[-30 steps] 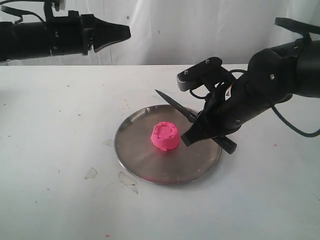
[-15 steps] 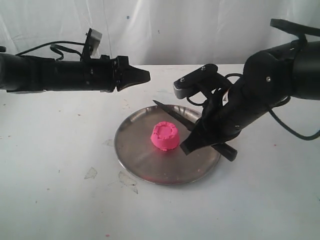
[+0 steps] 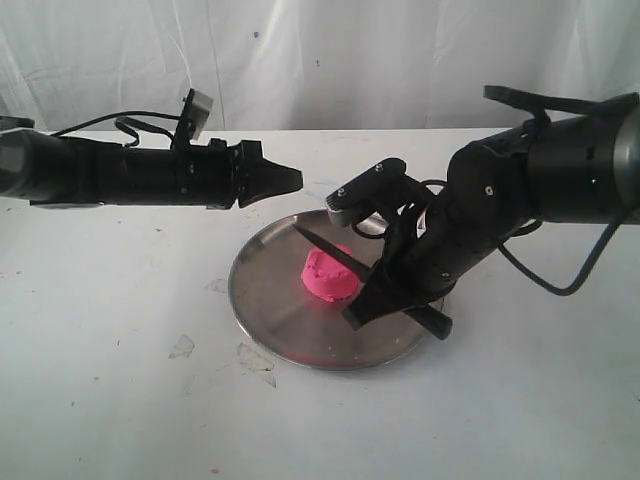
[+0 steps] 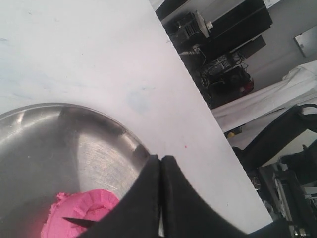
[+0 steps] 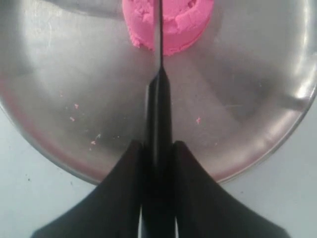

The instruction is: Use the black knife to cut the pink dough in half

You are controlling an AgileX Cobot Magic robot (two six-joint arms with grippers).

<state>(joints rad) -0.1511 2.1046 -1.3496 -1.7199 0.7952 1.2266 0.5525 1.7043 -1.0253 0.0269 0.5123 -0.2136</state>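
The left pincer [image 3: 290, 180], pressed together and empty, is pushing in over the plate's [image 3: 270, 300] far rim, crowding the room there. In the middle, the pink dough [image 3: 325, 280] is sitting whole on the plate on the desk [image 3: 120, 400]. The right pincer [image 3: 365, 305], pinching the black knife [image 3: 325, 246], is swinging the blade in over the dough, so the cut looks imminent.

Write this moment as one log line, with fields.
step: cut not yet done | right gripper: shut on knife, blade over dough | left gripper: shut, empty, above plate edge
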